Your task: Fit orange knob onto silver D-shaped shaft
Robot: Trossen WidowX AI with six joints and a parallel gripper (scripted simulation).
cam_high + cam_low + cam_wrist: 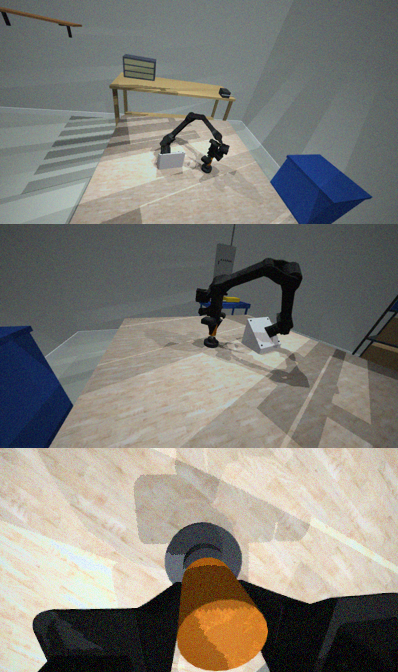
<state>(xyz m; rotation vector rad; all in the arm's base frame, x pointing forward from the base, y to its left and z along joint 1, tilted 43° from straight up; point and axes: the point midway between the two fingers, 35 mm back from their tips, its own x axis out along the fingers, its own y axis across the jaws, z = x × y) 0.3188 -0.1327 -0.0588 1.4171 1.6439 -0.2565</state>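
Note:
The orange knob (209, 164) (213, 331) (222, 635) is a long, tapered piece, held roughly upright with a slight lean in the exterior view. My gripper (208, 160) (213, 329) (208, 586) is shut on it, one black finger at each side. The round dark pedestal (206, 168) (210, 344) (232, 550) stands on the table directly below the knob. The knob's lower end is over the pedestal's raised middle, with a small dark part showing between them in the exterior view. The shaft's flat side and the knob's hole are hidden. I cannot tell whether the shaft is in the hole.
A pale wedge-shaped block (171, 161) (257, 335) stands beside the arm's base. A large blue bin (320, 178) (28, 374) is beyond the table's edge. A wooden bench (172, 86) with a drawer unit (139, 68) is behind. Shadows cross the tabletop.

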